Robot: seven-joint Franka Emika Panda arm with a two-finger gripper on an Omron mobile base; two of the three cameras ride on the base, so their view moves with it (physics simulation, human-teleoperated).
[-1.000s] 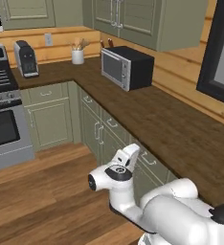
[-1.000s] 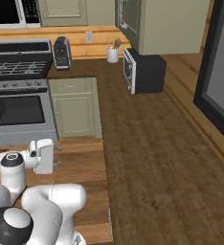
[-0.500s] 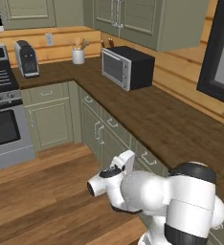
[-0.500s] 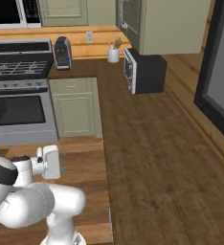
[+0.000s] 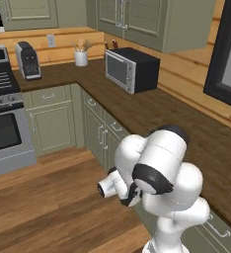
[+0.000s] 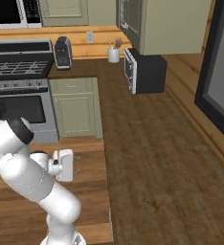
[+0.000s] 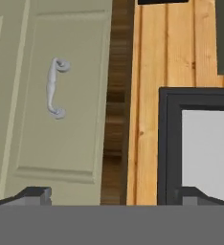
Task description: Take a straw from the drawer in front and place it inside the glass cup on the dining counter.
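L-shaped dark wood bench [image 5: 186,123] over sage cabinets, wooden floor [image 5: 48,197] below. At the bench's far corner stand a utensil crock [image 5: 81,57] and coffee maker [image 5: 27,60]; a black microwave [image 5: 132,69] sits along the right run, a stove [image 6: 18,72] left. Claw [image 7: 112,194] spread wide, empty, facing a drawer handle [image 7: 54,88] whose long axis runs vertically in the hand view.

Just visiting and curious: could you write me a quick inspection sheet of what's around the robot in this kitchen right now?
Surface: dark wood counter, bare ahead.
Job's things: drawer front with handle faces the hand, shut; straw and cup nothing seen.
Clutter: microwave, utensil crock, coffee maker.
Grippers: gripper open, fingers wide apart, holding nothing.
Cables: nothing seen.
Surroundings: stove, sage cabinets, wood floor.
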